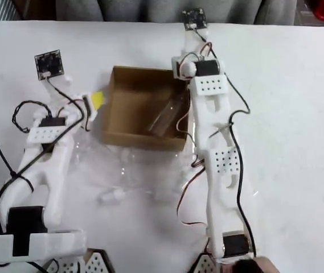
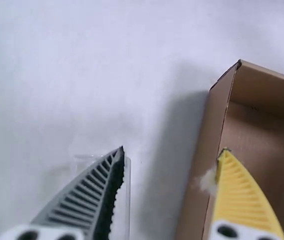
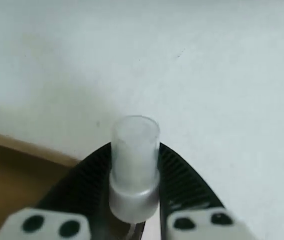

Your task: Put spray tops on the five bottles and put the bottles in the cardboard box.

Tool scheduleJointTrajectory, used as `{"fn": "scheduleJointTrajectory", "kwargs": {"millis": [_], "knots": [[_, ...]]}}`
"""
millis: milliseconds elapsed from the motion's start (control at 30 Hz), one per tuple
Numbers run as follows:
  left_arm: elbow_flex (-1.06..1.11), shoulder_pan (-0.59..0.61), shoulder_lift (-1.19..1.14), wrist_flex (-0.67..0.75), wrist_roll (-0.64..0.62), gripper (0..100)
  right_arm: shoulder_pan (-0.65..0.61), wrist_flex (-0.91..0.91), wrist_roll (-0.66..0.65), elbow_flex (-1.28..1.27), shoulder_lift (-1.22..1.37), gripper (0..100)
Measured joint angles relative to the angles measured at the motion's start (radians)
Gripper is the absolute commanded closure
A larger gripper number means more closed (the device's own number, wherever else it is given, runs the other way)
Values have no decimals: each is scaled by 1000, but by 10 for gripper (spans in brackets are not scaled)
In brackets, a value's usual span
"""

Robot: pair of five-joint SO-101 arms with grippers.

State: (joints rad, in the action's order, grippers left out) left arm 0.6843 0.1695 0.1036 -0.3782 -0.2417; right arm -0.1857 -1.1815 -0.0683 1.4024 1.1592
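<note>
The open cardboard box (image 1: 142, 105) stands mid-table. My right gripper (image 3: 134, 150) is shut on a clear bottle with a spray top (image 3: 135, 150): the clear cap and silver collar stick out past the black fingers. From above, that bottle (image 1: 168, 115) lies tilted inside the box by its right wall, under the right arm. My left gripper (image 2: 172, 150) stands open just outside the box's left wall (image 2: 209, 150), its yellow finger (image 2: 236, 190) over the wall and its grey finger (image 2: 99, 190) over the table. A clear bottle edge (image 2: 128, 200) shows by the grey finger.
Clear bottles (image 1: 96, 153) and small white spray tops (image 1: 115, 196) lie scattered on the white table (image 1: 287, 114) in front of the box, between the arms. Cables trail along both arms. The table to the right of the right arm is bare.
</note>
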Motion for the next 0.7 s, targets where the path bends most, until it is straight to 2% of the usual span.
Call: {"fn": "scheduleJointTrajectory", "kwargs": {"millis": [267, 533, 700], "knots": [[0, 0, 0, 0, 41, 715, 0, -210, 0, 193, -61, 982], [0, 0, 0, 0, 46, 716, 0, -488, -2, 212, -224, 983], [0, 0, 0, 0, 46, 716, 46, -517, -2, 212, -315, 983]]}}
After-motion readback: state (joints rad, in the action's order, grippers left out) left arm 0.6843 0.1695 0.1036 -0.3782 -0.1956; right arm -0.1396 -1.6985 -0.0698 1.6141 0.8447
